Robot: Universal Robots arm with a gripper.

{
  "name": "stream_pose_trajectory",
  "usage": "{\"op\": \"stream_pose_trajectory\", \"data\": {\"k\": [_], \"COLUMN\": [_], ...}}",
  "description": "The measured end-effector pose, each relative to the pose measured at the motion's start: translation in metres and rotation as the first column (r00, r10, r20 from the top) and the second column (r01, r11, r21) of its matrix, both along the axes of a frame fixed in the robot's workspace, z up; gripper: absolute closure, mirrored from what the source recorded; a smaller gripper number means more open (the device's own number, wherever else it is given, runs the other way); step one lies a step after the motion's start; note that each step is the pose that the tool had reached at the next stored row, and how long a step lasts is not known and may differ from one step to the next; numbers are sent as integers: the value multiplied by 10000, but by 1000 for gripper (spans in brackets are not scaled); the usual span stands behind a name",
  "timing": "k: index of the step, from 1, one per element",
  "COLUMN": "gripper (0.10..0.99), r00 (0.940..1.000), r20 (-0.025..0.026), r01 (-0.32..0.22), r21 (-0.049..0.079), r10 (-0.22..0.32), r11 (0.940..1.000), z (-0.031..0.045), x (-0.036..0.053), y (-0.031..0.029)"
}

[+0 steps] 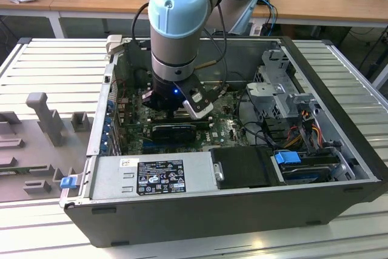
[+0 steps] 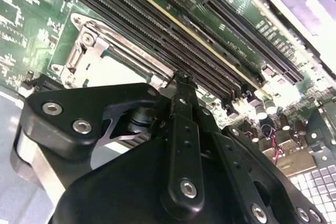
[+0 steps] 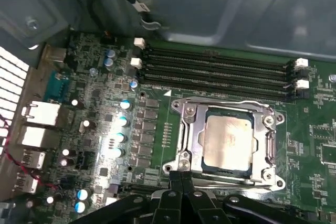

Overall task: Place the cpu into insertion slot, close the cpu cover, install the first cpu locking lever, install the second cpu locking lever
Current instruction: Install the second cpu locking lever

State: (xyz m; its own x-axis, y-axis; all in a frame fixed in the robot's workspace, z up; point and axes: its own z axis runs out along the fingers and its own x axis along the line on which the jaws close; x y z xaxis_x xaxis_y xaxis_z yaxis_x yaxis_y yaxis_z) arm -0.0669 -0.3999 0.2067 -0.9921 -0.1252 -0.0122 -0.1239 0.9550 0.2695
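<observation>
Gripper (image 3: 181,184): black fingers drawn together to a narrow tip with nothing seen between them, tip standing at the near rim of the insertion slot (image 3: 227,141) in the first wrist view. In the second wrist view the gripper (image 2: 181,85) blocks most of the foreground, its tip just over the slot's metal edge (image 2: 94,51).

The cpu (image 3: 227,142), pale silver top up, lies seated inside the slot; the cpu cover (image 3: 185,129) lies flat around it, chip showing through the window. Whether either locking lever is hooked cannot be made out.

Beyond the slot, the first wrist view shows four long black memory slots (image 3: 215,69) running alongside, then the grey case wall (image 3: 220,3).

The exterior view adds the open computer case (image 1: 242,207) and the arm (image 1: 179,28) reaching down into it; there the arm's wrist hides the slot, and the gripper (image 1: 176,112) is largely masked
</observation>
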Motion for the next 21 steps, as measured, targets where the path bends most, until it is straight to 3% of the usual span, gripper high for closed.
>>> {"op": "stream_pose_trajectory", "data": {"k": [6,15,18,21], "gripper": [980,980,980,980], "r00": [10000,10000,10000,10000], "r20": [8,11,12,11], "r01": [-9,-15,-18,-20], "r21": [321,761,880,913], "r10": [8,14,17,19], "r11": [9995,9971,9961,9958], "z": [-12,-116,-140,-143], "x": [-47,-56,-58,-69], "y": [-65,-68,-65,-67]}}
